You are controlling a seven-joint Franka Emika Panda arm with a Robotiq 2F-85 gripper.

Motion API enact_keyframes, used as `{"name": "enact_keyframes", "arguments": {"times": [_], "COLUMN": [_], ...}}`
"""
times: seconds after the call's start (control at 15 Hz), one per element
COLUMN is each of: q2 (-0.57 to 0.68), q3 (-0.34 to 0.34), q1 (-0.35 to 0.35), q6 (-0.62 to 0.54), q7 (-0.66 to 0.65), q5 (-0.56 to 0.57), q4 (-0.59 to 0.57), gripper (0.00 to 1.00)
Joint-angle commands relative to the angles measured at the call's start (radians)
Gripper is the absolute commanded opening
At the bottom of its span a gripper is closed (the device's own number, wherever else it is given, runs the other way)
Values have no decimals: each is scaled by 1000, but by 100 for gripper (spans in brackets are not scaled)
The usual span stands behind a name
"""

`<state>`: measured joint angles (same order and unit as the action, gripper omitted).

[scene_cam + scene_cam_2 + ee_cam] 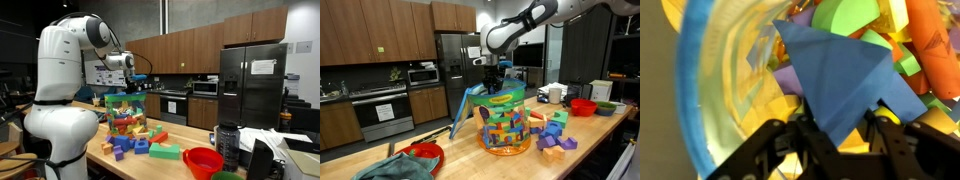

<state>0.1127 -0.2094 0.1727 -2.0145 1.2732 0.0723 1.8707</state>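
My gripper (840, 138) is closing on a large blue foam piece (845, 70) with a pointed end. It hangs over the mouth of a clear plastic tub (710, 90) full of coloured foam blocks. In both exterior views the gripper (134, 83) (493, 84) sits at the tub's top rim. The tub (125, 118) (505, 125) stands on the wooden counter (130, 165). In an exterior view a blue slanted piece (467, 108) runs down from the tub's rim to the counter. Whether it is the same piece I cannot tell.
Loose foam blocks (125, 147) (555, 135) lie round the tub. A green block (166, 152), red bowl (203, 160) and dark bottle (227, 143) stand nearby. In an exterior view there are red bowls (425, 153) (583, 107) and a white container (555, 94).
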Motion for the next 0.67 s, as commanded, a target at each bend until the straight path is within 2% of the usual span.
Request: {"name": "enact_keyframes", "arguments": {"times": [0.0,0.13,0.2,0.6], "q2": [0,9,14,28], "q3": [18,25,29,38], "q1": [-11,-15,-15,-17], "q6": [104,138,152,196], "q7": [23,33,38,31], "q5": [50,73,87,123], "q4": [-128,-189,-217,-290], "gripper": [14,2,0,0]}}
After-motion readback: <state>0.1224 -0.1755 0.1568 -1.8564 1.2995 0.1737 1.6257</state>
